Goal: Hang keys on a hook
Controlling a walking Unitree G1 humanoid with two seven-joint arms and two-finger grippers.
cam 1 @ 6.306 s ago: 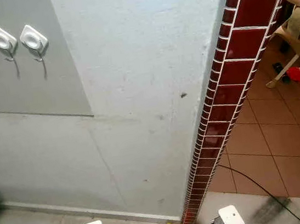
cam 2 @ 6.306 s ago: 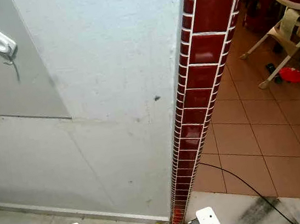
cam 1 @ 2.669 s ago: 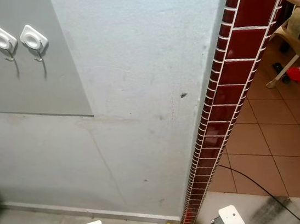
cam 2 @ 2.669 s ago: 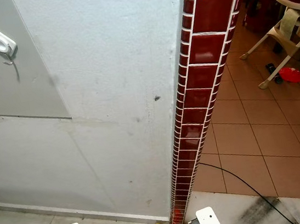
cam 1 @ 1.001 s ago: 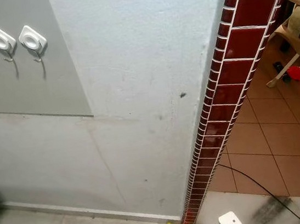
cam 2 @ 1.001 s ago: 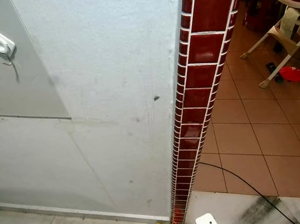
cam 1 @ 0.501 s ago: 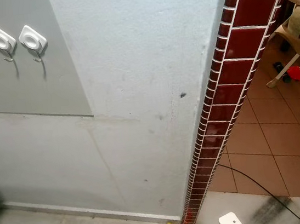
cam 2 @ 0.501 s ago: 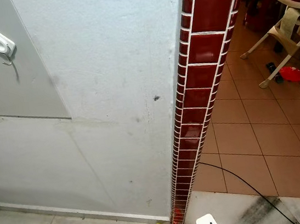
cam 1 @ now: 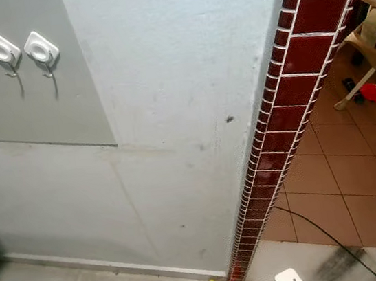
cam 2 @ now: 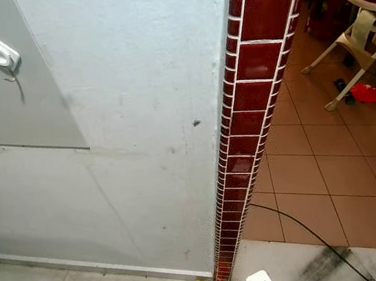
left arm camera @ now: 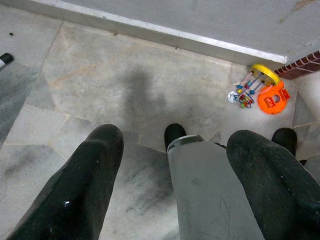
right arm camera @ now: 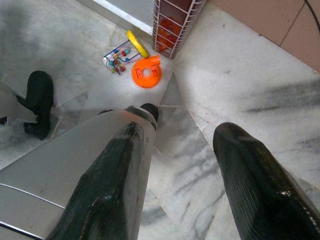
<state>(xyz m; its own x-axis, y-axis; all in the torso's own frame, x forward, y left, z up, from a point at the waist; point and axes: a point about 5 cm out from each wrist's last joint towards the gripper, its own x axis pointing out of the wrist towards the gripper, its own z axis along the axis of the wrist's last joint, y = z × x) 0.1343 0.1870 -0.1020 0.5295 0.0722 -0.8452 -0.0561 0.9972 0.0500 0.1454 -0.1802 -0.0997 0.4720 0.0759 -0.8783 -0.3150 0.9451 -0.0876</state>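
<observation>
Both white wrist blocks have sunk lower along the bottom edge of the head views since a few seconds ago, while wall, hooks and floor sit where they were.

Largest is the pale plaster wall (cam 1: 171,115), running down to a light skirting at the floor. Its right edge is capped by a column of dark red tiles (cam 1: 277,135) with white grout. A grey panel (cam 1: 37,98) covers the wall's upper left corner, and three white square hooks (cam 1: 6,50) sit in a row near that panel's top edge, each with a small metal prong hanging below. Nothing hangs from them.

Right of the tile column, terracotta floor tiles (cam 1: 360,180) stretch away, crossed by a black cable (cam 1: 318,231), with a high chair (cam 2: 366,20) at the far right edge. Grey marbled floor (left arm camera: 100,90) lies below the wall.

The left hand (left arm camera: 182,165) hangs low over that marbled floor, its two black fingers spread wide and holding nothing. The right hand (right arm camera: 185,170) hangs likewise, fingers parted and empty.

Smallest, at the foot of the tile column, lies a toy with coloured beads and a yellow disc end, just beside an orange toy piece.
</observation>
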